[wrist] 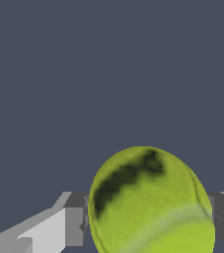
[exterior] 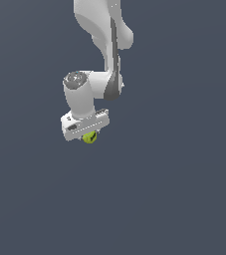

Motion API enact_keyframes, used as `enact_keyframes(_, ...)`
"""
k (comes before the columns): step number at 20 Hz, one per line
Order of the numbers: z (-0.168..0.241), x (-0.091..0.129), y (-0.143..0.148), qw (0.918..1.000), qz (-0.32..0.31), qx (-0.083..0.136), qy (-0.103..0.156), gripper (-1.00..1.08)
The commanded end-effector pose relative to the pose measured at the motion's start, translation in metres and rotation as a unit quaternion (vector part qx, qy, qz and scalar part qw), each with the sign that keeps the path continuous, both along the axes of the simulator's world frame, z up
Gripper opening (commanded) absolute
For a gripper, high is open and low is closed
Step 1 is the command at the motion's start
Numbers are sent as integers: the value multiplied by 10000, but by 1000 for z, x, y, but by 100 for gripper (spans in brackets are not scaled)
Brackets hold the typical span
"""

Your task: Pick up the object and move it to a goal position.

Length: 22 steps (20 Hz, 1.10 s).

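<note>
1. Exterior view: the white arm point(exterior: 102, 50) reaches down from the top of the frame, and its gripper point(exterior: 88, 135) hangs over a plain dark grey-blue ground point(exterior: 174, 189).
2. The small yellow-green ball point(exterior: 89, 138) sits directly under the gripper's white body, touching its underside and peeking out below it, clearly narrower than that body.
3. The fingers themselves are hidden in this view, by the gripper's body and the ball.
4. Wrist view: the ball point(wrist: 150, 202) fills the space between the two grey fingers point(wrist: 74, 225), one on each side, its surface meeting both.
5. A dark mark crosses the ball's upper part and a faint pale seam curves across its lower part.
6. The jaws are clamped on the ball, held apart only by its width.
7. Behind the ball lies only the same flat dark ground.
</note>
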<state>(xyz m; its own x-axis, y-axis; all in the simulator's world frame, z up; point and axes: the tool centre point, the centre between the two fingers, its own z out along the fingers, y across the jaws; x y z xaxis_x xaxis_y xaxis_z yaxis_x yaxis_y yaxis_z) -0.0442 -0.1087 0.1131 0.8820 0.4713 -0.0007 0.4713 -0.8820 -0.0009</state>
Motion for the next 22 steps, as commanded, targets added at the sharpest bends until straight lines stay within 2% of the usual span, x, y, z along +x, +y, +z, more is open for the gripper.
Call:
enact_keyframes(1, 23, 7, -7, 10000, 1, 0, -10, -100)
enact_keyframes(14, 149, 44, -49, 10000, 3, 3, -10, -100)
enact_keyframes(22, 211, 65, -71, 10000, 3, 3, -10, -100)
